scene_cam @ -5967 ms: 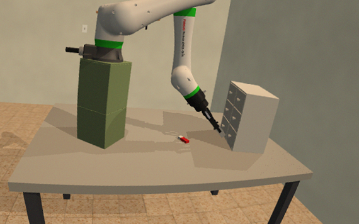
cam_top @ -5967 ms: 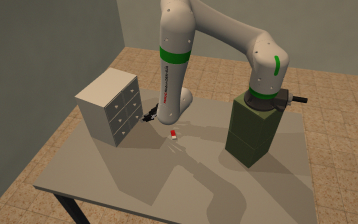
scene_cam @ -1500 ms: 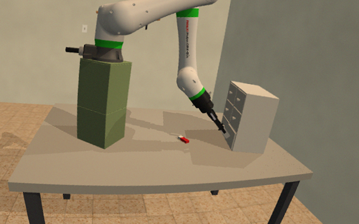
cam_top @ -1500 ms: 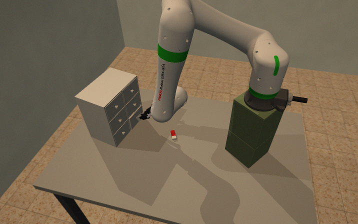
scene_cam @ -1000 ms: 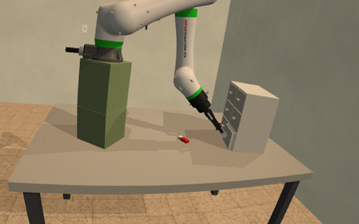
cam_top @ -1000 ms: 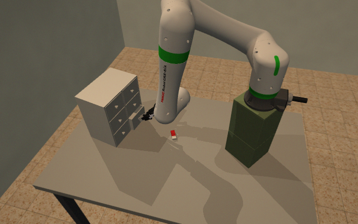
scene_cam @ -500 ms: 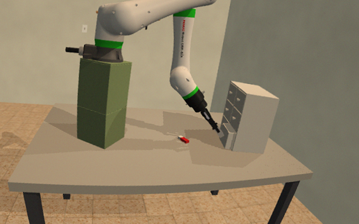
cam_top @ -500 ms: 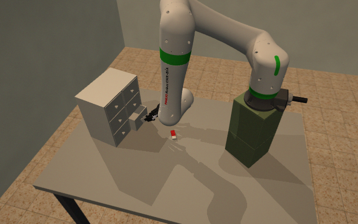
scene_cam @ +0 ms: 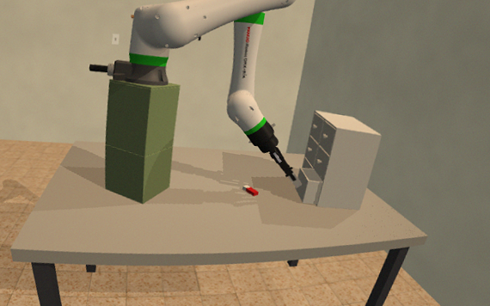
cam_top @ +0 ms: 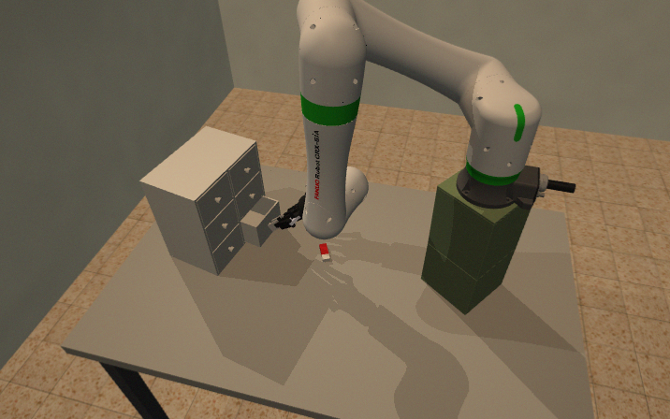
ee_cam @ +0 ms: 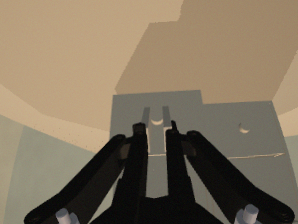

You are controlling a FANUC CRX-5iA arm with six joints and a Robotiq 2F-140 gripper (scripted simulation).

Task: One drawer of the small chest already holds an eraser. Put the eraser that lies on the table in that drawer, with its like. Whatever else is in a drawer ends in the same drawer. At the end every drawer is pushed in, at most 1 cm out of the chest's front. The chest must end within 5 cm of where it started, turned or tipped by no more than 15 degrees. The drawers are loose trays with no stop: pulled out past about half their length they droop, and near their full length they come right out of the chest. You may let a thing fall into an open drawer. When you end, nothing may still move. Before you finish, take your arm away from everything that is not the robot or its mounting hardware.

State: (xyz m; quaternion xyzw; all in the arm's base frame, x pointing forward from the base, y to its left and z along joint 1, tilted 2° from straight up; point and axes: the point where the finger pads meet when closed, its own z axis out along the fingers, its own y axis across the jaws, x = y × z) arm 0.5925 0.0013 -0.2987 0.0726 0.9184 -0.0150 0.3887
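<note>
The grey chest (cam_top: 172,227) (scene_cam: 348,173) (ee_cam: 262,132) stands upright on the table. Its bottom drawer (cam_top: 252,233) (scene_cam: 310,190) (ee_cam: 126,112), in the column farther from the top camera, is pulled part-way out and looks level. No eraser shows in the part of its inside that is visible. The other drawers look pushed in. My gripper (cam_top: 276,224) (scene_cam: 295,181) (ee_cam: 156,116) points slantwise down at this drawer's front, its narrow-set fingertips on both sides of the knob (ee_cam: 157,122). The red and white eraser (cam_top: 324,251) (scene_cam: 251,191) lies on the table in front of the chest.
The green pedestal (cam_top: 459,256) (scene_cam: 133,137) carries the arm at the side of the table (cam_top: 163,336) (scene_cam: 206,227) opposite the chest. The arm's forearm hangs on the pedestal side of the area between eraser and chest. A wall stands behind the chest.
</note>
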